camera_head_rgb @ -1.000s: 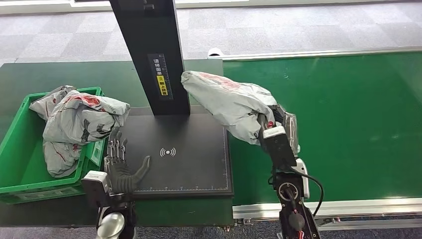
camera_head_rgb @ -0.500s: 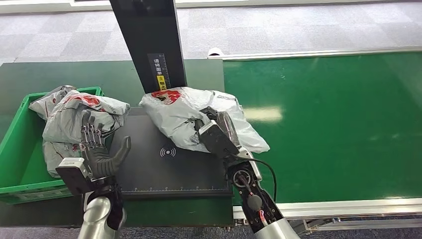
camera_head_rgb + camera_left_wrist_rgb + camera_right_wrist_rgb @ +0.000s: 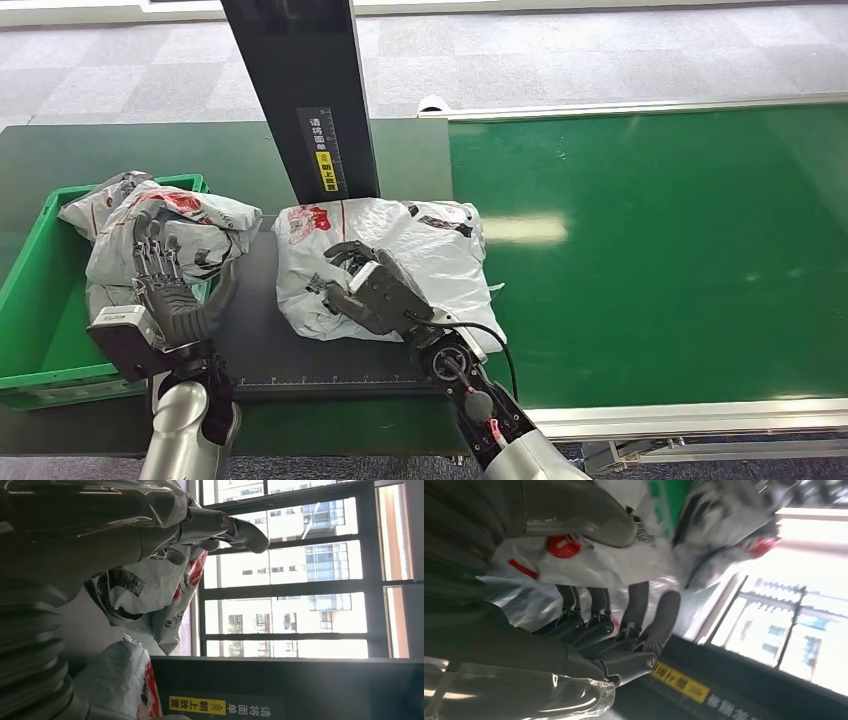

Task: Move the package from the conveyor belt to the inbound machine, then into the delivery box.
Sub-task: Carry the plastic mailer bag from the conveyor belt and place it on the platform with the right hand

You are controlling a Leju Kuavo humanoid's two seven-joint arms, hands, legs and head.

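The right hand (image 3: 365, 288) is letting go of the grey package (image 3: 385, 255), fingers open against its plastic, and the package lies on the black scanner plate (image 3: 250, 345). Left of the plate, the left hand (image 3: 170, 290) is raised with fingers spread, holding nothing. Beyond it, the green box (image 3: 30, 300) holds more bags (image 3: 160, 235). The black post (image 3: 300, 90) rises behind the plate.

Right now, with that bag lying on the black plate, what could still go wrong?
The package is limp and hangs past the inbound machine's black pad toward the conveyor belt, so it might slide or scan poorly. The right hand grips only crumpled plastic, which could slip on lifting. The delivery box is already piled with bags, and the left hand hovers open beside it, so the next package may snag or spill over the rim.
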